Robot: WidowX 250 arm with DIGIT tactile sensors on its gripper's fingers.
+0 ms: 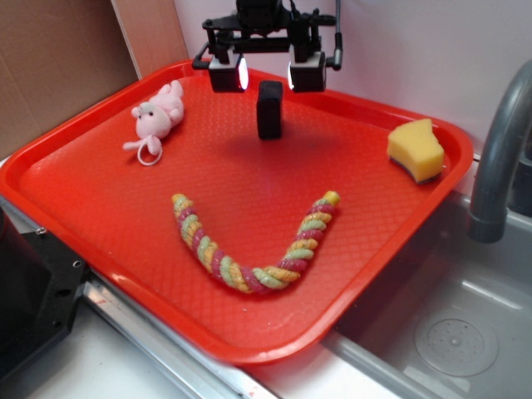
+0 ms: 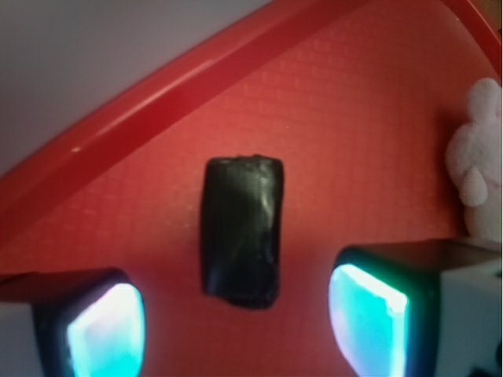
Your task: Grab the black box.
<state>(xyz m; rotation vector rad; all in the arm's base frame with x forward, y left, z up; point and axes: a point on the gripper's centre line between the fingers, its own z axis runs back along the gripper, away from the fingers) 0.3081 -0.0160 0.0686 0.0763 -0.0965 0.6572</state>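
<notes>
- Plainly, the black box (image 1: 269,109) stood upright on the red tray (image 1: 100,208), toward the tray's far edge and roughly midway along it.
- The gripper (image 1: 266,73) hung just above the box, its fingers (image 1: 227,75) spread wide apart, one to each side of the box's top and neither touching it.
- From the wrist view, the black box (image 2: 241,232) sat between the two lit fingers (image 2: 106,330), with bare tray (image 2: 354,133) showing on both sides of it.
- The inner faces of the fingers glowed pale blue-green in the wrist view and white in the exterior view.
- A pink plush toy (image 1: 155,119) lay on the tray to the left of the box, well apart from it; its white edge (image 2: 477,161) showed at the right of the wrist view.
- A yellow sponge (image 1: 415,150) rested near the tray's right rim.
- A twisted multicoloured rope (image 1: 253,248) lay in a U shape on the near half of the tray.
- A grey tap (image 1: 497,150) and a sink (image 1: 449,332) stood just beside the tray on the right.
</notes>
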